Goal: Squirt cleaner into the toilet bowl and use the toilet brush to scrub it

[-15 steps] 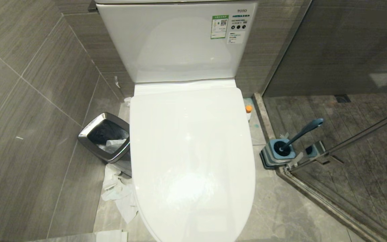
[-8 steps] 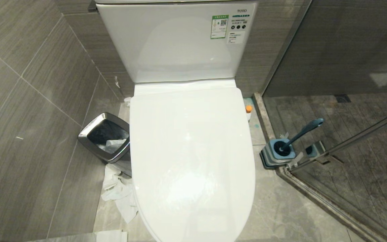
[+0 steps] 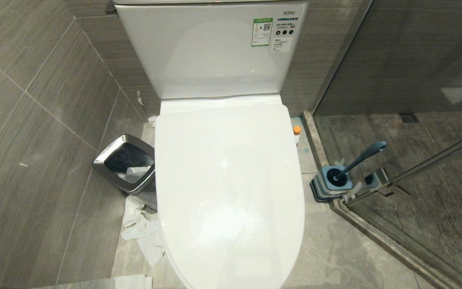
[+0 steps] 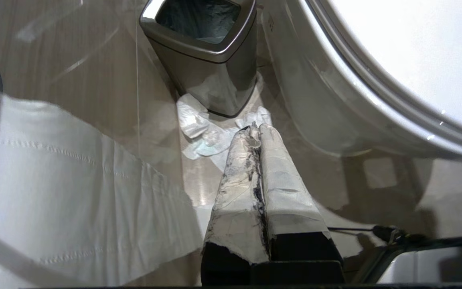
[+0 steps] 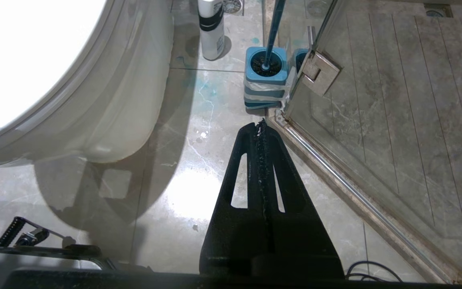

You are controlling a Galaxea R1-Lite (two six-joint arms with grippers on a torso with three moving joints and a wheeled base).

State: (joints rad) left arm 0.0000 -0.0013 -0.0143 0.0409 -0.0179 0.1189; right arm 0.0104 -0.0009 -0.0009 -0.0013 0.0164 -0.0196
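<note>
both pincers are hanging low beside the toilet, out of the head view. left pincer (image 4: pixel 258 127), its fingers wrapped in white tape, is sitting pressed together and empty above the crumpled tissue (image 4: pixel 207 134) on the floor in front of the steel-rimmed bin (image 4: pixel 205 52). right pincer (image 5: pixel 261 123), bare black, is likewise pressed together and holding nothing, pointing toward the square blue-and-grey holder (image 5: pixel 264 82).

nothing is differing from a second ago in the head view: every item is lying where it was.

toilet bowl (image 3: pixel 229 192) is filling the middle of the view with its lid down. cleaner (image 3: pixel 296 134) is standing on the floor just beside the bowl's right side, its orange cap showing past the lid edge. toilet brush (image 3: pixel 361 157) is standing in its holder near the glass shower door (image 3: pixel 427 192), handle leaning away from the bowl.

tank (image 3: pixel 211 48) is bearing the word "toto" at its upper right, beside a green-bordered sticker with a qr code; its small print is too fine to read.
</note>
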